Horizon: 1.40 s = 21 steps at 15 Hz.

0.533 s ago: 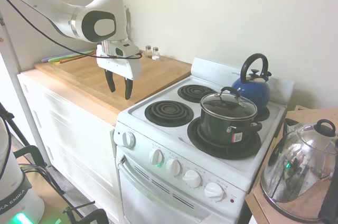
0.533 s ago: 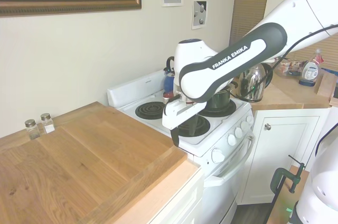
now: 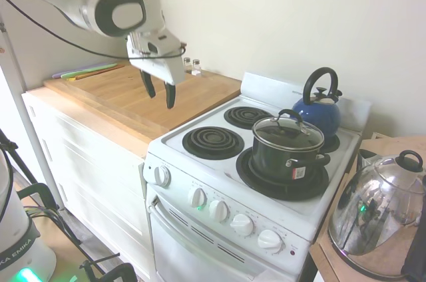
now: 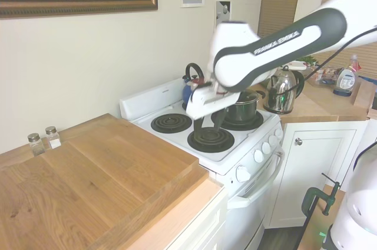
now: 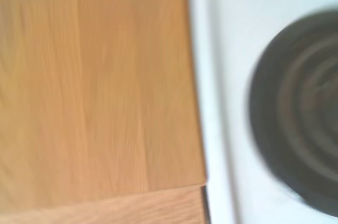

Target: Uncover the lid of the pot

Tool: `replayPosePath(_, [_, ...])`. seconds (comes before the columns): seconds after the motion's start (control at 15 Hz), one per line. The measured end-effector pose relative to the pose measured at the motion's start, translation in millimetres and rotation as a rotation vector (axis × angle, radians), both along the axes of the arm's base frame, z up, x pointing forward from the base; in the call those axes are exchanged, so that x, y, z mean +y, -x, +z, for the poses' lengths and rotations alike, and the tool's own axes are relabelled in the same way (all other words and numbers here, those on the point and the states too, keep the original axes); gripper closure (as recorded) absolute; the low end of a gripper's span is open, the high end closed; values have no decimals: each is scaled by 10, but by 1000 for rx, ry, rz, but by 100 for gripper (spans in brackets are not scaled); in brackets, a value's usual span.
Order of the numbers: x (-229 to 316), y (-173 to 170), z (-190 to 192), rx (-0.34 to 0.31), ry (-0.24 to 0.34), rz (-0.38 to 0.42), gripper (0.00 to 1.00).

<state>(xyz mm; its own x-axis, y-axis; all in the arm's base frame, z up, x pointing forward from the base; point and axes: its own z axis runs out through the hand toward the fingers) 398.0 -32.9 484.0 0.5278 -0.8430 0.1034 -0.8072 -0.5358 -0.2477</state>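
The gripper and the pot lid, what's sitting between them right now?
In the first exterior view, only an empty coil burner lies between the open gripper and the lid; nothing blocks the way.

Glass lid (image 3: 288,130); matt black pot (image 3: 287,155); wood counter (image 3: 143,96); chrome kettle (image 3: 379,219).

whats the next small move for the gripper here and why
Probably carry the gripper across the stove toward the pot. It hangs open and empty above the seam between wooden counter and stove, well short of the pot, whose glass lid sits in place, its black loop handle untouched.
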Motion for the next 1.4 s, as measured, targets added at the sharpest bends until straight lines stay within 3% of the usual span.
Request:
replayPosePath(0.27, [-622,240,983,-111,-170,-180,0])
replayPosePath(0.47, [-1336,3,1124,-117,-268,-343,0])
replayPosePath(0.67, [-2123,-371,1016,-78,-352,-510,0])
replayPosePath(0.8, [-2563,-542,848,-27,-363,-632,0])
replayPosePath(1.07, [-3049,-613,549,52,-311,-838,0])
replayPosePath(1.2, [-3129,-598,466,82,-279,-905,0])
replayPosePath(1.4, [-3169,-668,275,117,-266,-941,0])
